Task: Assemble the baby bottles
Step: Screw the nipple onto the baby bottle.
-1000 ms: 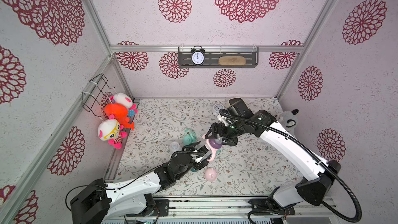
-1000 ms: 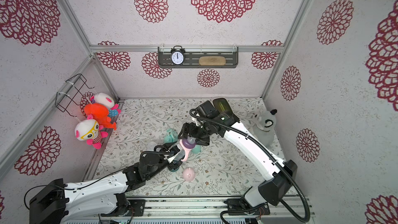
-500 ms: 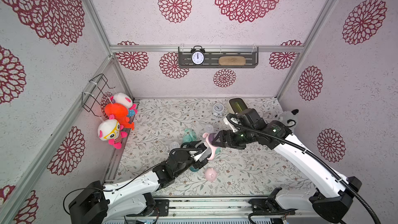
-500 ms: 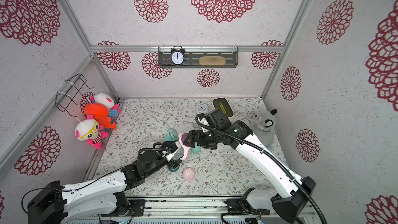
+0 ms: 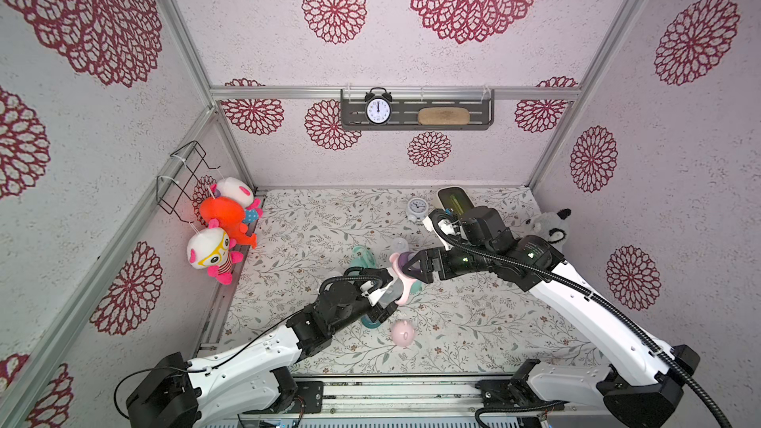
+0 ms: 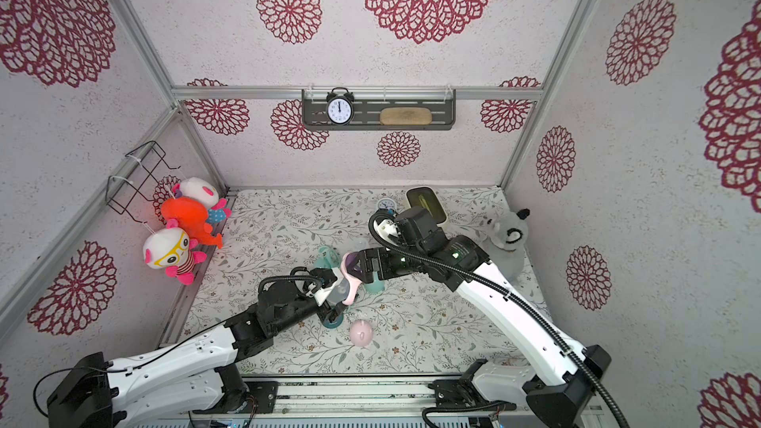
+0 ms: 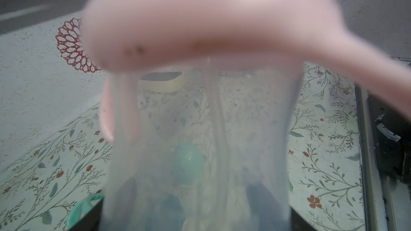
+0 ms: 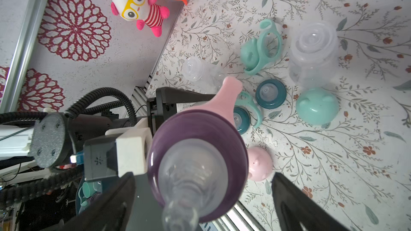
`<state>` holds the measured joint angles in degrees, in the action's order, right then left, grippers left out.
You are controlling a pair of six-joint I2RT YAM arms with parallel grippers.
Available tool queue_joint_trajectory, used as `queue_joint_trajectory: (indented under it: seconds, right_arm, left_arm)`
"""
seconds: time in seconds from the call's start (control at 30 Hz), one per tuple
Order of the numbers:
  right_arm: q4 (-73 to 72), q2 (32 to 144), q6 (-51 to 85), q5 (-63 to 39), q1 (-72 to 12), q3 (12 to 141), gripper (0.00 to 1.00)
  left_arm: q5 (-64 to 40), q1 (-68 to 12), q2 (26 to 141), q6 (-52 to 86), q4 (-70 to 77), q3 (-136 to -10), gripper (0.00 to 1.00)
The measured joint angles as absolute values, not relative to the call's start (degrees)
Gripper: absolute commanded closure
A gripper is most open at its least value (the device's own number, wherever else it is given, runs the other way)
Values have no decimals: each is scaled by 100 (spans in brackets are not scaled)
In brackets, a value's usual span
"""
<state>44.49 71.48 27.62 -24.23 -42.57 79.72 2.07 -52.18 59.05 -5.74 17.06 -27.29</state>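
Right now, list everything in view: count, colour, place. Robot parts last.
held bottle: 1, clear, pink ring, purple collar; above mid-mat
bare bottles: 2, clear, mat
teal collars: 2, teal, mat
mint rings: 2, mint, mat
mint cap: 1 sure, mint, mat
pink cap: 1, pink, front of mat
clocks: 2; black on shelf, white at back of mat
shelf: 1, grey, back wall
pad: 1, tan, shelf
box: 1, white, back of mat
plush toys: 4; three by left wall, one grey by right wall
rack: 1, black wire, left wall
mat: 1, floral, floor
left gripper: 1, black, shut on held bottle
right gripper: 1, black, open, either side of the purple collar
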Motion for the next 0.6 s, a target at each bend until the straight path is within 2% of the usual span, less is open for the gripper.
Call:
queue_joint_trajectory:
  seconds: [0.6]
  right_arm:
    - [5179,7865,1833,-2394,-4425,8792,7]
  left_arm:
    - [97,-5216,5859,-576,1415,-2818,100]
